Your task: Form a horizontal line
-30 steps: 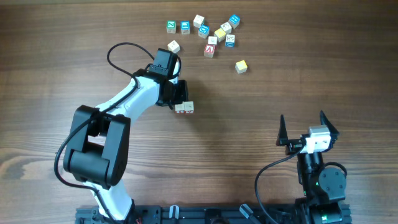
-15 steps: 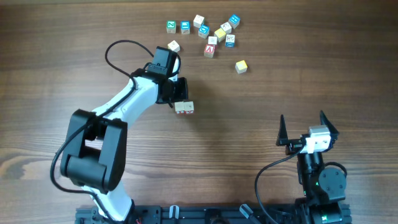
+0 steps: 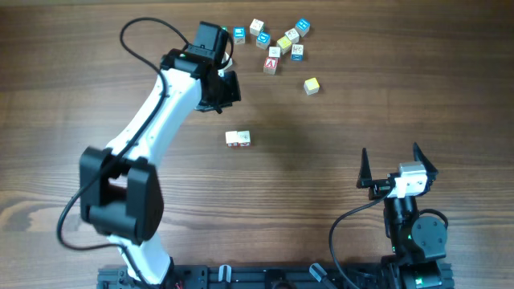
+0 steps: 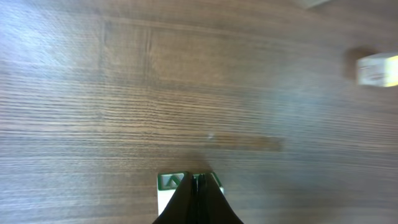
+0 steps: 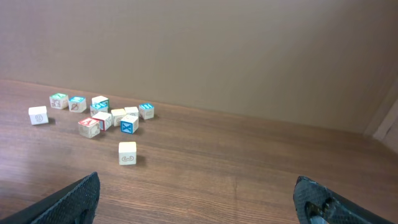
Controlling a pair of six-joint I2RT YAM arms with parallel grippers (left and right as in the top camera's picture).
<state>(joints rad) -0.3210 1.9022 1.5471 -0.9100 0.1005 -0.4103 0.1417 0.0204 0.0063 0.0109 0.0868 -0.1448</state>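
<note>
- Row (image 3: pixel 238 139): just two cubes make it up, touching side by side near the middle of the counter (image 3: pixel 377 96), well apart from all the others.
- The other cubes lie loose toward the far edge. Most are in a small heap (image 3: pixel 277 40), with the red "A" cube (image 3: pixel 271 65) on its near side. A yellow cube (image 3: pixel 312 85) sits alone just beside the heap.
- Handling, as a judgement: these are small wooden blocks, so probably light, stiff and hard to damage. Their smooth faces could slip in a weak pinch, and a block this light will skid or turn if it is nudged.
- Where to take hold: from above, squarely on two opposite flat faces. The yellow cube stands free on every side. Cubes in the heap are crowded by neighbours, so fingers may bump those next to them.
- Left hand (image 4: pixel 198 186): pinched shut with nothing between its fingers, over bare wood between the row and the heap. It would need to spread before taking a cube.
- Right hand (image 3: pixel 390 156): spread wide and empty, close to its own base, far from every cube.
- Containers: no bowl, tray or box is in view, and every cube rests directly on the counter.
</note>
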